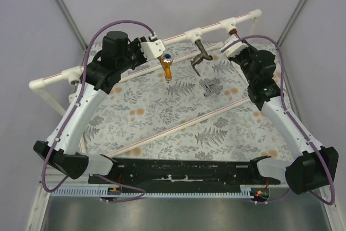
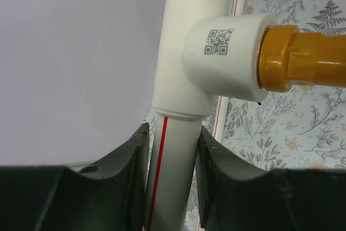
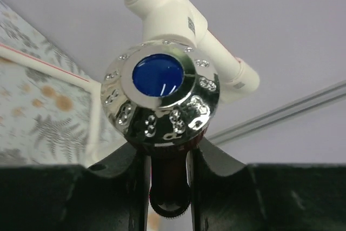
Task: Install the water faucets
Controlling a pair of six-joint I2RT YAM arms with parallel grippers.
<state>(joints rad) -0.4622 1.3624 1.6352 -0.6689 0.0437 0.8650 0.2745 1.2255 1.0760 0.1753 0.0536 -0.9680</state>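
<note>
A white pipe frame [image 1: 108, 59] runs along the back of the table. My left gripper [image 1: 157, 45] is shut on the pipe [image 2: 170, 177] just beside a T-fitting [image 2: 189, 52]. That fitting holds a golden-orange faucet [image 1: 168, 66], which also shows in the left wrist view [image 2: 303, 58]. A dark grey faucet [image 1: 201, 55] hangs from the middle T-fitting [image 1: 193, 36]. A silver faucet [image 1: 211, 88] lies loose on the cloth. My right gripper [image 1: 232, 43] is shut on a reddish-brown faucet [image 3: 168, 182] with a chrome, blue-capped knob [image 3: 159, 96], close below the right T-fitting [image 3: 173, 20].
A floral cloth [image 1: 162, 112] covers the table. A thin white pipe [image 1: 184, 125] lies diagonally across it, and another [image 1: 184, 59] lies nearer the frame. A black bar [image 1: 178, 169] lies along the near edge. A frame leg [image 1: 51, 101] stands at the left.
</note>
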